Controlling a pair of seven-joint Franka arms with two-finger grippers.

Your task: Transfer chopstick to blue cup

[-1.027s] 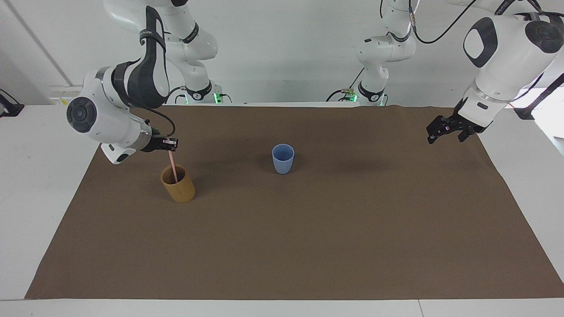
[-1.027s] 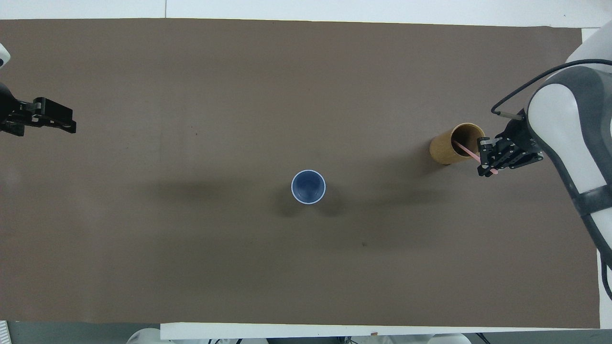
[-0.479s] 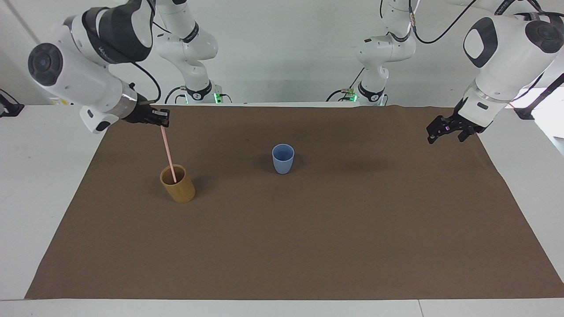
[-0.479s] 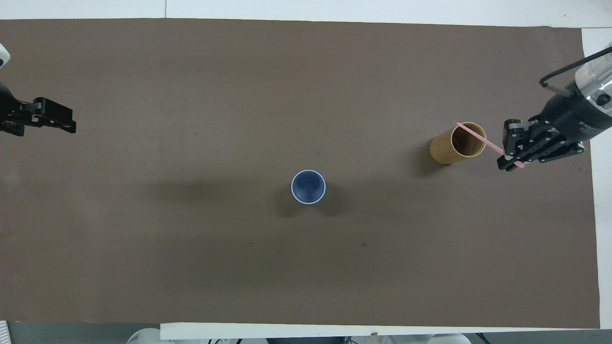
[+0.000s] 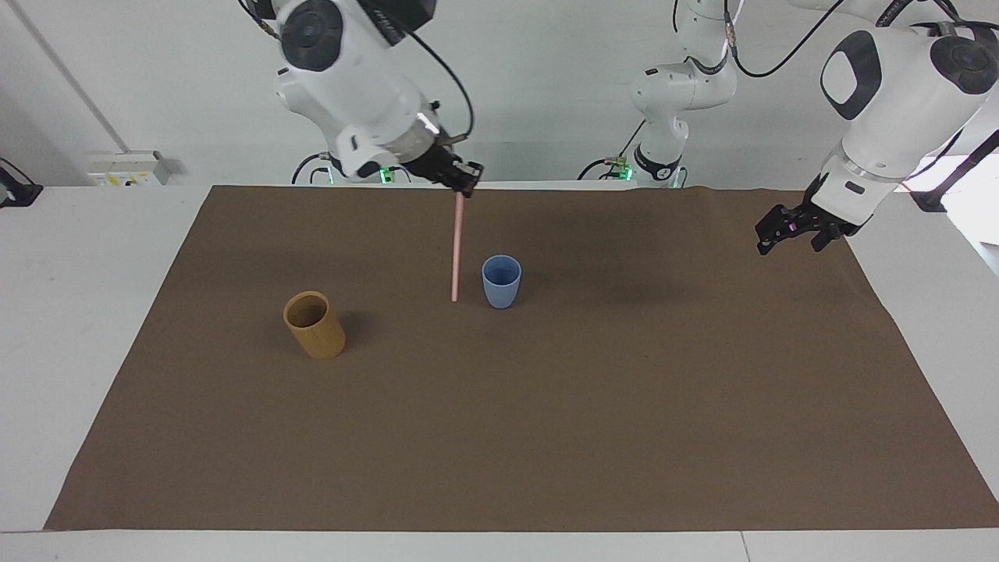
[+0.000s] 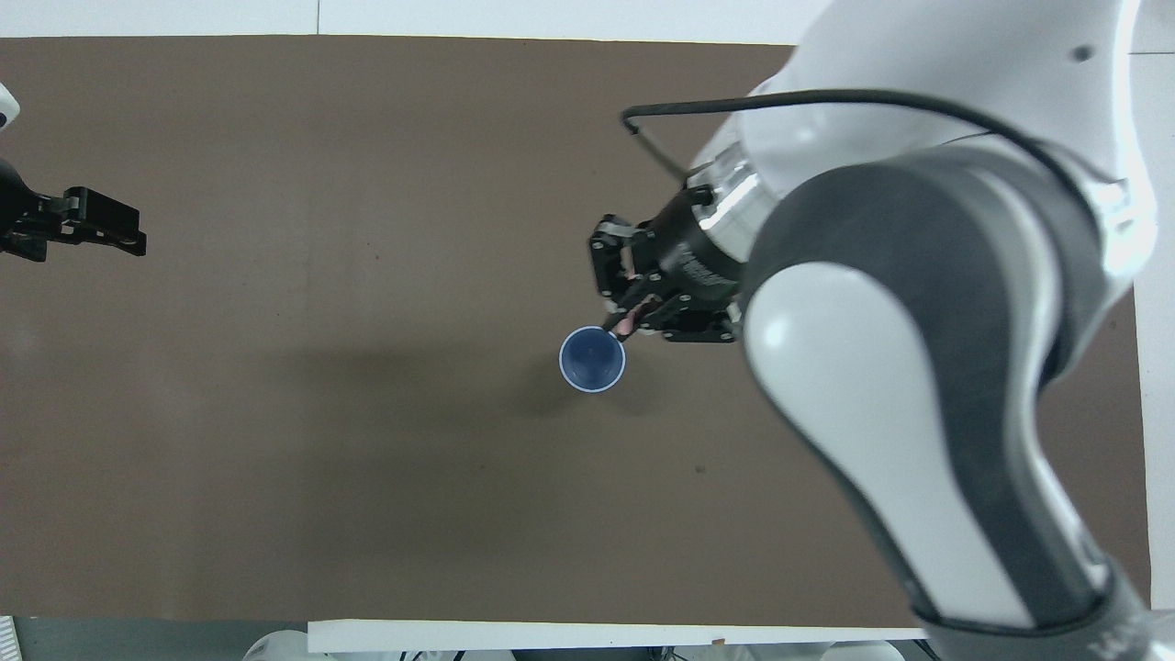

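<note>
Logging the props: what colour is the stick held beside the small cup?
Pale pink. The chopstick shows best in the facing view, hanging beside the blue cup.

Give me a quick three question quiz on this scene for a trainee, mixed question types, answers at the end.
1. True or false: the chopstick is already standing inside the blue cup.
2. Which end effector grips the chopstick? A) the left end effector B) the right end effector C) neither
3. Fill in: the tan cup stands toward the ____ arm's end of the table.

Key
1. False. It hangs nearly upright from the right end effector, its lower tip beside the blue cup, not in it.
2. B. The right end effector is shut on the stick's top; the left one waits open over the cloth's edge.
3. Right.
</note>
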